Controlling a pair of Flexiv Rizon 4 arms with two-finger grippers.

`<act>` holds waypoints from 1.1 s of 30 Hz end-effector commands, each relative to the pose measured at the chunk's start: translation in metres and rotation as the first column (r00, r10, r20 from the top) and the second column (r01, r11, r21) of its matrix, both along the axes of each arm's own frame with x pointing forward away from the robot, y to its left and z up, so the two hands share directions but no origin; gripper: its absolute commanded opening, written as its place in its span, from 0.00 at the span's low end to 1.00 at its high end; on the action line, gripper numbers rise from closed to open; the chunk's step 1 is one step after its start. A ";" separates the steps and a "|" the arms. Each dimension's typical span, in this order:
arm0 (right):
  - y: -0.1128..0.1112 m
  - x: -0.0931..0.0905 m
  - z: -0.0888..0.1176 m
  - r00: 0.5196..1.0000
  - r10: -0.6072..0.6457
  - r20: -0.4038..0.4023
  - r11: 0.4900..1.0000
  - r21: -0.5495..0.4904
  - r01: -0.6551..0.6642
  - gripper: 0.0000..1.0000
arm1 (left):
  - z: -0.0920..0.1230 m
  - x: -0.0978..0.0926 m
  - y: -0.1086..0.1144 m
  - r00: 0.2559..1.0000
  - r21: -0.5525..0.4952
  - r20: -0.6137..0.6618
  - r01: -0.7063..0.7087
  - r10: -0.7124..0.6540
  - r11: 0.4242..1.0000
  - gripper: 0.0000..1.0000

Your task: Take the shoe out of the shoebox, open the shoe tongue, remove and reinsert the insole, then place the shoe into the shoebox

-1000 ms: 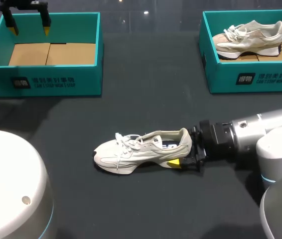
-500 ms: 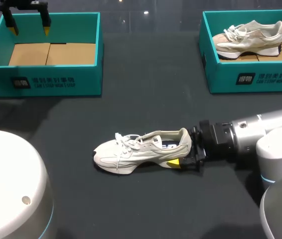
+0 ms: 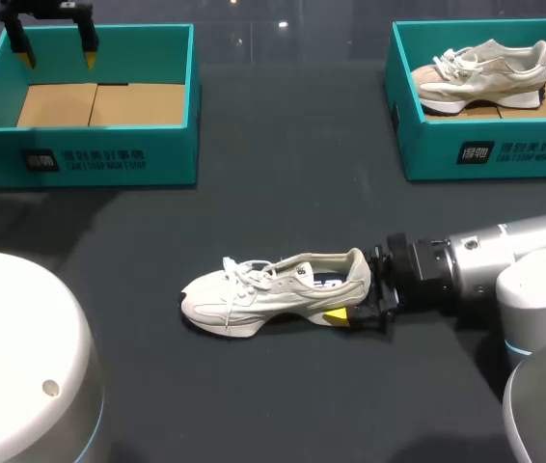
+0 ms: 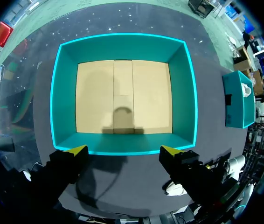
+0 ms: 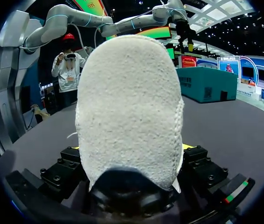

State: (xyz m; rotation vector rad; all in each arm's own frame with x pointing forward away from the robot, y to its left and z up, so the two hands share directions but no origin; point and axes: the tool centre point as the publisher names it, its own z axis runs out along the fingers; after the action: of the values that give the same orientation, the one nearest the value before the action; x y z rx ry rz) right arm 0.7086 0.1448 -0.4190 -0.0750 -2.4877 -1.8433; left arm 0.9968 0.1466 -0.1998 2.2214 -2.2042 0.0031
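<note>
A cream sneaker [image 3: 273,292] stands upright on the dark table, toe toward my left. My right gripper [image 3: 353,295] has the sneaker's heel [image 5: 127,107] between its fingers, pressed from both sides, with one yellow fingertip [image 3: 336,314] showing at the sole. The empty teal shoebox [image 3: 99,145] with a cardboard floor stands at the far left. My left gripper [image 3: 58,58] hangs open above that box's back edge; in the left wrist view it [image 4: 123,150] looks straight down into the box [image 4: 122,46], holding nothing.
A second teal shoebox [image 3: 505,154] at the far right holds another cream sneaker [image 3: 485,72]. Bare dark table lies between the two boxes and in front of the standing sneaker.
</note>
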 end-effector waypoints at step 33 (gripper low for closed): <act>0.002 -0.002 -0.003 1.000 -0.003 0.000 1.000 -0.002 0.003 0.00 | -0.002 -0.152 -0.196 0.999 -0.025 0.028 0.022 -0.021 0.999 1.00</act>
State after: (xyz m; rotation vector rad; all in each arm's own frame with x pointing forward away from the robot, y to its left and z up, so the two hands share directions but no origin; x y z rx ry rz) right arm 0.7086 0.1448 -0.4190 -0.0755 -2.4876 -1.8435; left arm 0.8457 -0.0347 -0.1941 2.1865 -2.2281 0.0803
